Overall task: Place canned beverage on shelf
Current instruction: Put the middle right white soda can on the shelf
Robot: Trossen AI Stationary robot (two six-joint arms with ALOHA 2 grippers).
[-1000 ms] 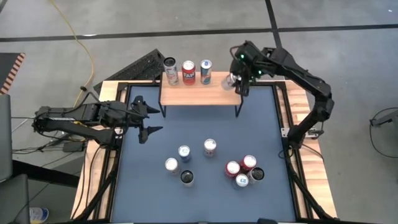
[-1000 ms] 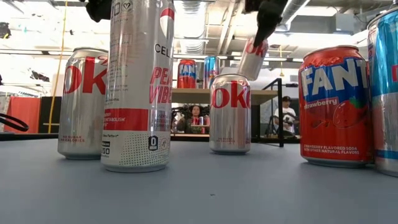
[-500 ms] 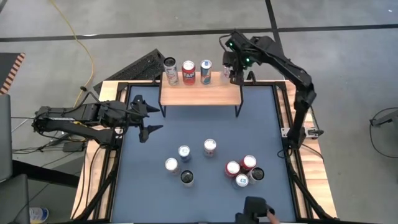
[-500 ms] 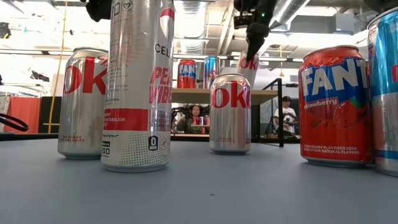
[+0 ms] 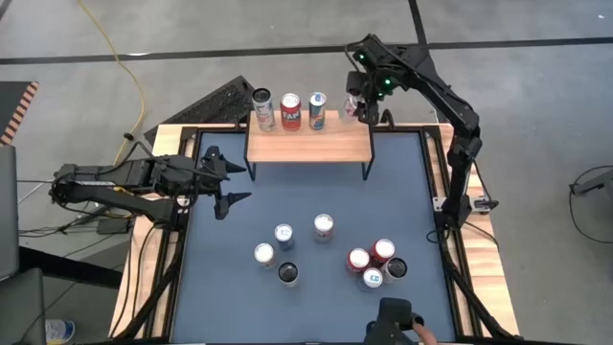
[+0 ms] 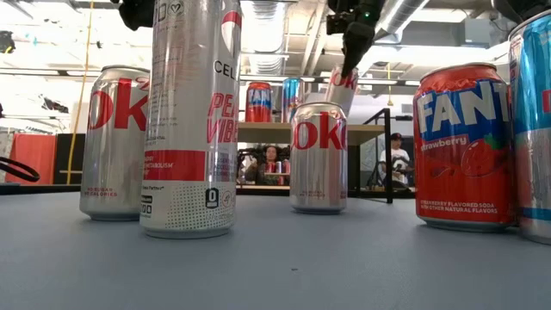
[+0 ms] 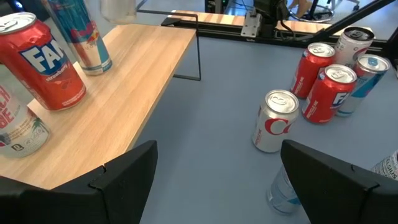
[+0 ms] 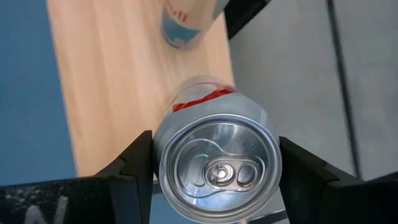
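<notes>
Right gripper (image 5: pixel 358 103) clamped on silver can (image 8: pixel 216 165), tilted, above far-right end of shelf (image 5: pixel 308 144), beside three cans (image 5: pixel 288 110) standing there; likely lining up the fourth slot; left gripper (image 5: pixel 222 179) spread open, idle at tabletop's (image 5: pixel 306 196) left.

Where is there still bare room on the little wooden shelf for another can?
The light-wood shelf is bare along its front and at its right end, where the right gripper holds a silver can. The three cans crowd the back left.
</notes>
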